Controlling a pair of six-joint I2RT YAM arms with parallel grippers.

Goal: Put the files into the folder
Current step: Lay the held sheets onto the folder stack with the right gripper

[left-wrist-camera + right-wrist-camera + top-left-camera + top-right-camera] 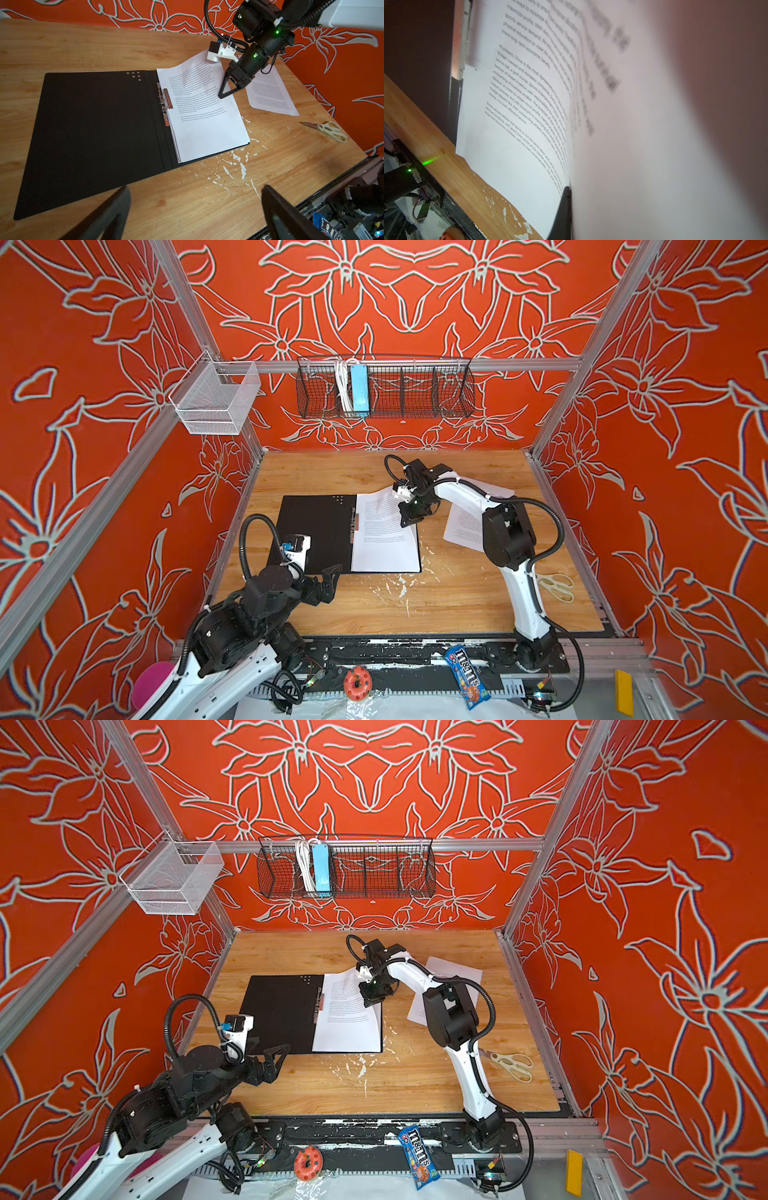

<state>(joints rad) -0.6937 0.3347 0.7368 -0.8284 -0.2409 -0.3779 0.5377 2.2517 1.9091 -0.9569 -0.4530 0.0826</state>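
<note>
Right gripper [405, 524] pinches the top white printed paper sheet [384, 543] in the open black folder [316, 522]; left gripper [327, 583] gapes empty.

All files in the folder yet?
No, a loose sheet lies on the table beside the open folder, apart from it.

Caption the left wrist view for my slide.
Shut right gripper touches the curling top sheet in the open folder; another sheet lies outside.
</note>
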